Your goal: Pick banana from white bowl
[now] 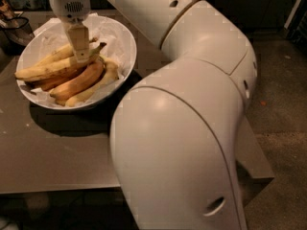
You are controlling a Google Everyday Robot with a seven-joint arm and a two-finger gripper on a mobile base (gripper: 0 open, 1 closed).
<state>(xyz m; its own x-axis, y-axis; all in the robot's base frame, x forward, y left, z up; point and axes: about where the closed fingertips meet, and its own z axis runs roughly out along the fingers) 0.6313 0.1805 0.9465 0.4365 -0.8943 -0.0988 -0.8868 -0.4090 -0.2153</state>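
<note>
The white bowl (125,42), lined with crumpled white paper, stands on the table at the upper left. Several bananas lie in it. The banana (45,71) is the longest, pale yellow one, running from the bowl's left rim up to a dark stem tip at the right. My gripper (82,56) hangs straight down from the wrist into the bowl and sits on the banana near its stem end, hiding part of it. Plumper orange-yellow bananas (79,80) lie just below it, and a shorter pale banana (57,54) lies just above.
My own arm (192,128) fills the middle and right of the view and hides much of the brown table (57,147). A dark object (14,25) stands left of the bowl at the table's far edge. Floor (283,95) lies to the right.
</note>
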